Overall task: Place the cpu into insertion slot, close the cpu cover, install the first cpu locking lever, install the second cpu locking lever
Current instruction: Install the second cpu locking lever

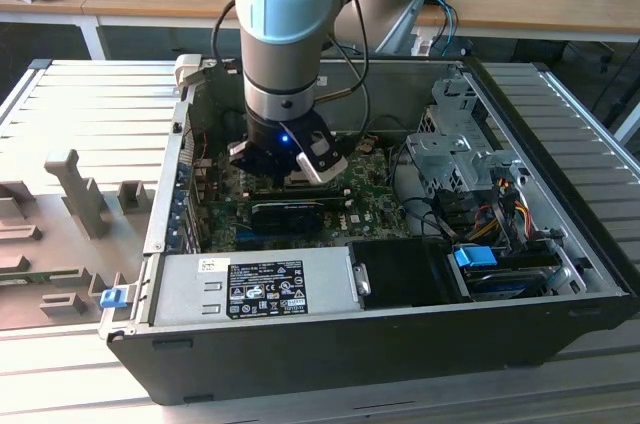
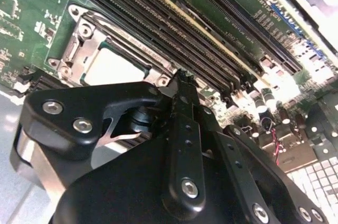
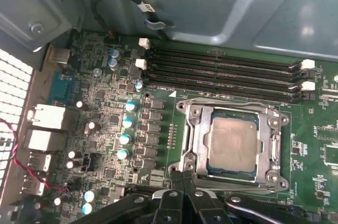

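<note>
The cpu [image 3: 232, 143] [image 2: 112, 68], a pale grey square chip, lies flat in the insertion slot [image 3: 281, 129] [image 2: 79, 23] on the green motherboard. The silvery cpu cover [image 3: 198, 129] [image 2: 84, 49] lies down around it, and the chip shows through its window. My gripper [image 3: 182, 177] [image 2: 182, 80] is shut, its black fingertips pressed together with nothing visible between them. The tips sit just off one corner of the socket, close above the board. In the exterior view the gripper [image 1: 290, 166] hangs inside the open computer case over the motherboard.
Long black memory slots [image 3: 222, 73] [image 2: 158, 28] run beside the socket. A grey power supply box [image 1: 255, 289] fills the case's near side. A drive cage and cable bundle [image 1: 470, 174] stand toward the exterior view's right. Case walls [image 1: 540, 134] surround the board.
</note>
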You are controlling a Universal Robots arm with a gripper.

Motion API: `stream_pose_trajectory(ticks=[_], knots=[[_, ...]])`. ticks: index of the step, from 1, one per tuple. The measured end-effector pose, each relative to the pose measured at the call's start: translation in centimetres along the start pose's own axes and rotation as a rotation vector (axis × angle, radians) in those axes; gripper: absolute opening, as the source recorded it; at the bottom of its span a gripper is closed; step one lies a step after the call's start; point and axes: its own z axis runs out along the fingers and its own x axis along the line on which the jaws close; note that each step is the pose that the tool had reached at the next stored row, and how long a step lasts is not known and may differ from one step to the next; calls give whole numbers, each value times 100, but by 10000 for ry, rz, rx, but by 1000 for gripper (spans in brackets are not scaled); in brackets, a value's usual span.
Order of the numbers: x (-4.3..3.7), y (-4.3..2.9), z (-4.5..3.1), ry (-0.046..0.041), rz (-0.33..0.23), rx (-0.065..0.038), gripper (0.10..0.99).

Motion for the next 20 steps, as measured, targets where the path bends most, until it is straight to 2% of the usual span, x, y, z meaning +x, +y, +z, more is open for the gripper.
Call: stream_pose_trajectory(ticks=[3,7,11,16,18,20], knots=[[1,-10,44,-6,0,-49,106],[3,-16,74,-33,-4,-264,106],[25,-19,104,-51,-9,-381,106],[38,-21,115,-56,-19,-465,106],[39,-15,88,-57,-23,-474,106],[37,15,-48,-55,-22,-471,106]])
